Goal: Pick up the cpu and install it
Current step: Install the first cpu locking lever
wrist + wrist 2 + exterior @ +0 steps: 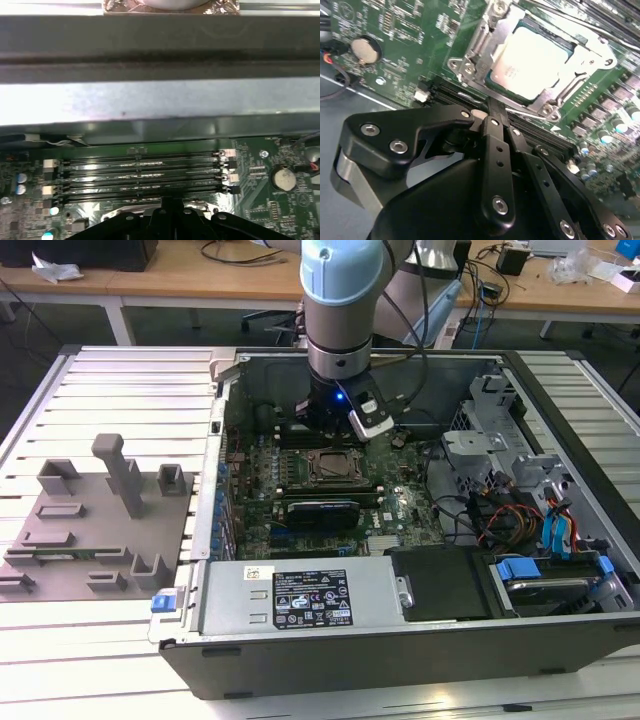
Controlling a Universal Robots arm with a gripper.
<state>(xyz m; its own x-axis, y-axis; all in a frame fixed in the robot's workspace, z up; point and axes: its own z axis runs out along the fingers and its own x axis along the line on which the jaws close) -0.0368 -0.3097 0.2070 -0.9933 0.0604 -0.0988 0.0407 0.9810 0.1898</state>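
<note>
End effector [492, 107]: I see its black linkage in the lower half of the second wrist view, fingers drawn together to a closed tip with nothing between them; the tip sits over the memory slots [140, 175] just beside the socket.
Arm: in the exterior view I have it reaching down into the open computer case [560, 640], upper centre of the frame.
Cpu [535, 62]: seated flat in the motherboard socket, silvery top up, upper centre-right of the second wrist view; apart from the fingers.
Socket frame [333, 468]: centre of the exterior view, on the green motherboard [400, 510].
Grey fixture [95, 525]: left on the slatted counter [120, 640], right beside the case.
</note>
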